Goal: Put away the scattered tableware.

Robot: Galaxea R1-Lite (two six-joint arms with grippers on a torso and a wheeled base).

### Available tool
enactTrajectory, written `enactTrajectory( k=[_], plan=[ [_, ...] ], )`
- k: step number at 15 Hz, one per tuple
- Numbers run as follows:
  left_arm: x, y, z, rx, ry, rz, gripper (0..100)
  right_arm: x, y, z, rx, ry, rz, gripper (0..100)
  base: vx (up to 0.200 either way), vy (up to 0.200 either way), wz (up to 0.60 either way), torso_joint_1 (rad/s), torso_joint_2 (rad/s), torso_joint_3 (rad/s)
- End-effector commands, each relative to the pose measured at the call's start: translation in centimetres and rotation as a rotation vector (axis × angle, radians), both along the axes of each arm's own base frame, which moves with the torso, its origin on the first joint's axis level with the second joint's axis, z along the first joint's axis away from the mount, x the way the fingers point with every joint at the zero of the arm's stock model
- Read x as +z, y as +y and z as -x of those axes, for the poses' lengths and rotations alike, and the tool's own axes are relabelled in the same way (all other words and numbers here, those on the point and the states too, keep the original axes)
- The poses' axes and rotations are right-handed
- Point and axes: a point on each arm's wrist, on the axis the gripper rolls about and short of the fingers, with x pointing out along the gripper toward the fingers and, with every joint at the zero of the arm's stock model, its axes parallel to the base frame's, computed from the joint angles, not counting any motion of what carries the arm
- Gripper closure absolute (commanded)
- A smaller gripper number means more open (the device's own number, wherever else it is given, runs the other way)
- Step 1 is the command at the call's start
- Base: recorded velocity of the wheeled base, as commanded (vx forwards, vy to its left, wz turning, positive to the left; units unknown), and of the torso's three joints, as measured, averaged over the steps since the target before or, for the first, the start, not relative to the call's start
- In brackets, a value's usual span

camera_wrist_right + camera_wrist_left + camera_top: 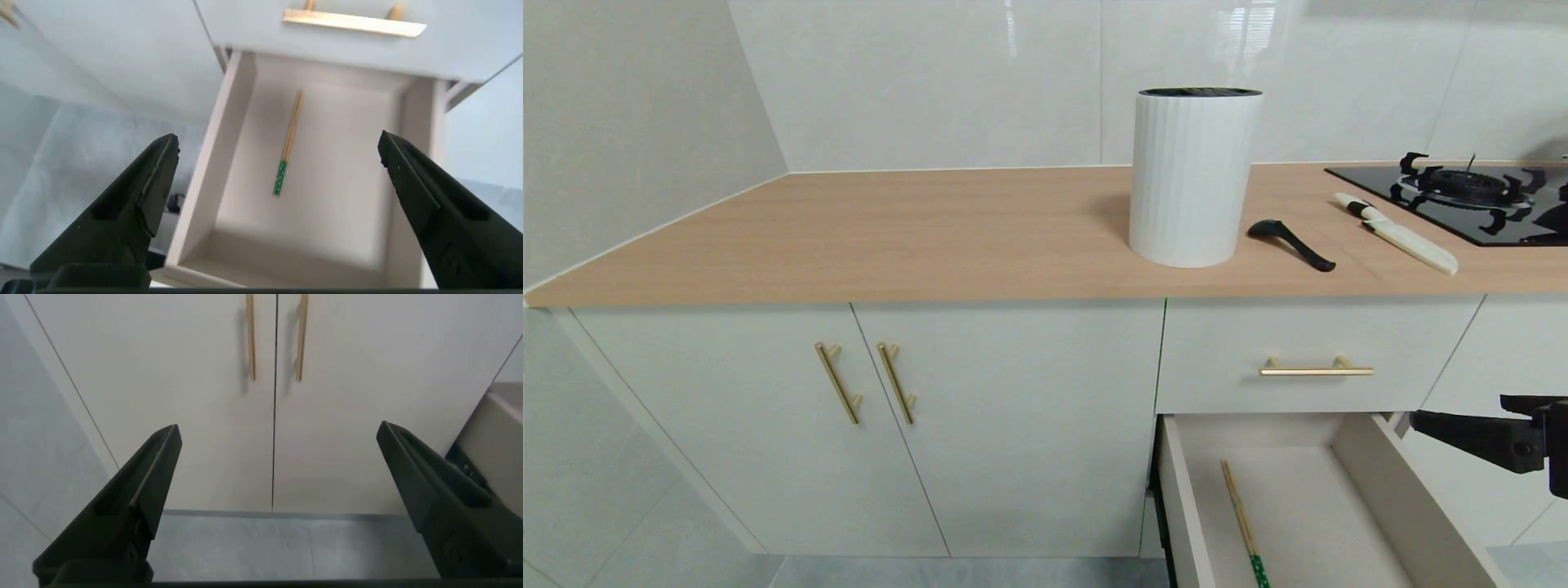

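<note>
A black spoon (1290, 241) and a white knife (1401, 233) with a black band lie on the wooden countertop (931, 237), right of a white ribbed holder (1192, 175). Below them the lower drawer (1180, 490) stands pulled out, with chopsticks (1240, 510) inside. My right gripper (1462, 433) hangs just right of the drawer, at the view's right edge. In the right wrist view that gripper (278, 151) is open over the drawer (214, 155), the green-tipped chopsticks (288, 143) lying between its fingers' line of sight. My left gripper (278, 434) is open and empty, low before the cabinet doors (368, 416).
A black gas stove (1462, 192) sits at the counter's right end, close to the knife. The upper drawer (1315, 370) with a gold handle is closed above the open one. Two gold-handled cabinet doors (837, 382) are closed on the left. Tiled walls bound the counter behind and on the left.
</note>
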Motion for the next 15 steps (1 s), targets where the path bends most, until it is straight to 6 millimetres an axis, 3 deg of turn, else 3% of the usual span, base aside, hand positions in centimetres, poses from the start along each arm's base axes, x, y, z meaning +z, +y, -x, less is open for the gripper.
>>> enactTrajectory(
  k=[1,7,9,11,15],
  plan=[
    [0.0,0.0,0.0,0.001,0.0,0.001,0,0.0,0.0,0.1,0.002,-0.003,-0.001,0,0.0,0.0,0.0,0.129,-0.46,-0.339],
    [0.0,0.0,0.0,0.001,0.0,0.001,0,0.0,0.2,-0.3,0.006,0.0,0.005,0,0.0,0.0,0.0,0.147,-0.46,-0.315],
    [0.0,0.0,0.0,0.001,0.0,0.001,0,1.0,0.4,-1.6,-0.006,-0.028,-0.008,0,0.0,0.0,0.0,0.068,-0.18,-0.122],
    [0.0,0.0,0.0,0.001,0.0,0.001,0,1.8,0.9,-5.2,0.009,-0.008,0.007,0,0.0,0.0,0.0,0.016,-0.04,-0.018],
    [0.0,0.0,0.0,0.001,0.0,0.001,0,1.2,1.0,-13.3,0.057,-0.057,0.063,0,0.0,0.0,0.0,0.0,0.0,0.0]
  ],
)
